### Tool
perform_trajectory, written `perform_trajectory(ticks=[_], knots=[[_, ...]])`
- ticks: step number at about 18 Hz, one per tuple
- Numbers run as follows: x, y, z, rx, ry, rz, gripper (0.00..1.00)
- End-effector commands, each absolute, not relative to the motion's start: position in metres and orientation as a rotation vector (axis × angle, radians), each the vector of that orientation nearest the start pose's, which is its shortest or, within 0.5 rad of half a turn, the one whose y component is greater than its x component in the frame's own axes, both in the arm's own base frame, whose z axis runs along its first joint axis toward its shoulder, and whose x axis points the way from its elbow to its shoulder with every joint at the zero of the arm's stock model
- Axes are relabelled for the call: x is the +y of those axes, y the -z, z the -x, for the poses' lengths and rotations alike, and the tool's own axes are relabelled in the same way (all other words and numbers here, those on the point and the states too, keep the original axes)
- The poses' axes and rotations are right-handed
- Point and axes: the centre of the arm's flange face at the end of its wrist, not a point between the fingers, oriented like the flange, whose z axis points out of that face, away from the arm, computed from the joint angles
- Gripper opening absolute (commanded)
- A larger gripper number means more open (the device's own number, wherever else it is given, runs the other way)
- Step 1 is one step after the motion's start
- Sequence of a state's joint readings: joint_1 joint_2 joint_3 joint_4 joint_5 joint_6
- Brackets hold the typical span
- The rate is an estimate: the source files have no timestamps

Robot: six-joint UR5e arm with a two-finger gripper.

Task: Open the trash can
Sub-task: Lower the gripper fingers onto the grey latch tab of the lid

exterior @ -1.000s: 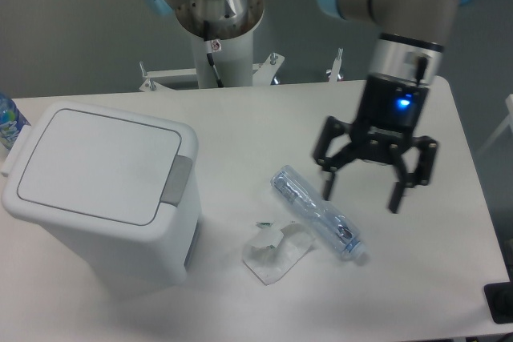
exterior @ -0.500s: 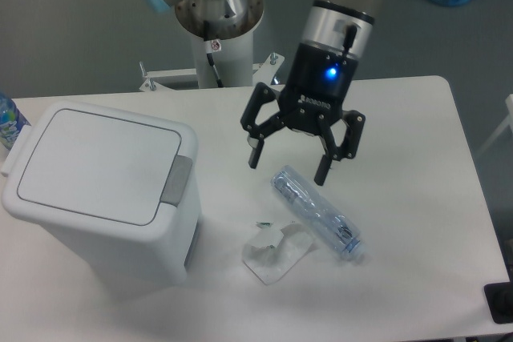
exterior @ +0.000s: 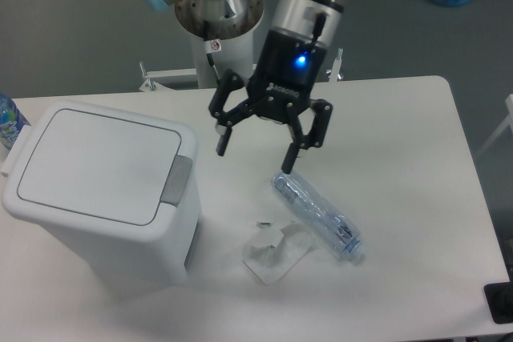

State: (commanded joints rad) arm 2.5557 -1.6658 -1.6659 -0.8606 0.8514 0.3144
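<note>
Bin sits left of and below the gripper, lid shut flat, grey tab on the edge facing the gripper. Change: over the last second the arm swept from the far right of the table leftward, passing above the bottle, and now hangs between bottle and bin, near the bin's right side but not touching it. Likely the approach phase toward the tab; opening not started. Jaws spread wide, nothing between them, no contact with anything. Bottle lies just below and right of the gripper, crumpled wrapper further below. Next move probably calls for coming down onto the tab to pop the lid.
</note>
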Motion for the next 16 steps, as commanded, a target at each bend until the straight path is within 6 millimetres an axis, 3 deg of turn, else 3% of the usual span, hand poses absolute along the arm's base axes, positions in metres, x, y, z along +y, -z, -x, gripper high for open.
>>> perform_trajectory(ticks=[11, 16], knots=[[0.497, -0.460, 0.338, -0.512, 0.385, 2.288, 1.00], [0.510, -0.440, 0.330, -0.491, 0.336, 2.361, 1.00]])
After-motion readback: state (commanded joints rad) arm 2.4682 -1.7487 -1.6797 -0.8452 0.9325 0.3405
